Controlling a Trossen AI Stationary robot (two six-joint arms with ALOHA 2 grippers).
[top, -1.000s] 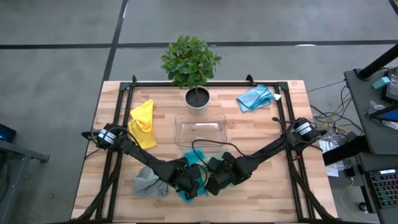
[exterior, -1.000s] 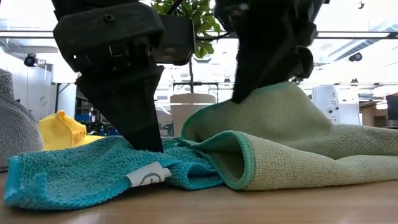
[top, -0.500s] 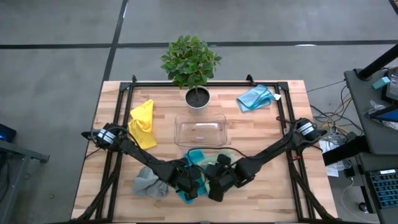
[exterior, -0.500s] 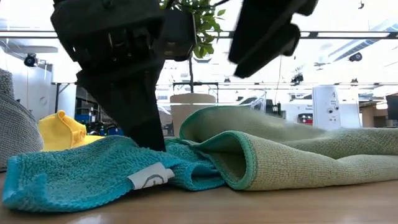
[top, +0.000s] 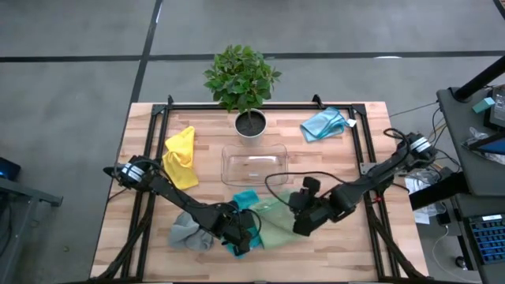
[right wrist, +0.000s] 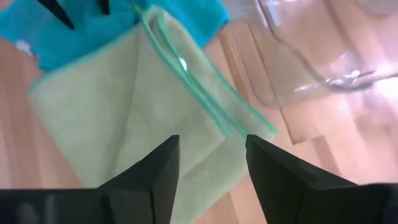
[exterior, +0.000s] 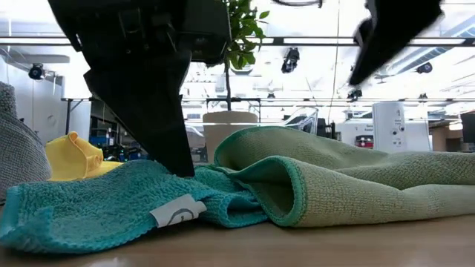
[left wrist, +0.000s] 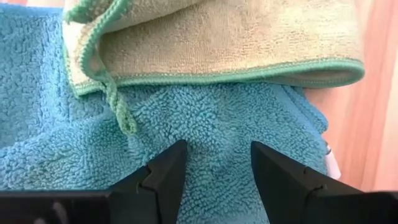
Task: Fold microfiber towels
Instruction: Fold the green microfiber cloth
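The sage green towel point(top: 274, 221) lies folded near the table's near middle, its left part resting on the teal towel point(top: 246, 197). It also shows in the low view point(exterior: 349, 178). My left gripper point(left wrist: 214, 168) is open, pointing down onto the teal towel point(left wrist: 205, 124) beside the green towel's edge point(left wrist: 236, 43). My right gripper point(right wrist: 208, 168) is open and empty, raised above the green towel point(right wrist: 124, 118) on its right side point(top: 301, 223). The grey towel point(top: 189, 230), yellow towel point(top: 181, 156) and light blue towel point(top: 323, 124) lie apart. My left gripper comes from above, pointing down. One finger point(exterior: 174, 148) reaches the teal towel's upper surface point(exterior: 148, 182) next to the green towel's folded edge. The teal towel lies flat on the table; nothing is pinched between the open fingers.
A clear plastic tray point(top: 254, 164) stands at the table's middle, with a potted plant point(top: 243, 79) behind it. The black frame rails point(top: 359, 150) run along the table's sides. Bare wood shows at the near right point(top: 347, 252).
My right gripper has let go of the sage green towel, risen and gone toward the table's right edge. The towel's raised peak has dropped and now lies low and flat. My left gripper has stayed on the teal towel.
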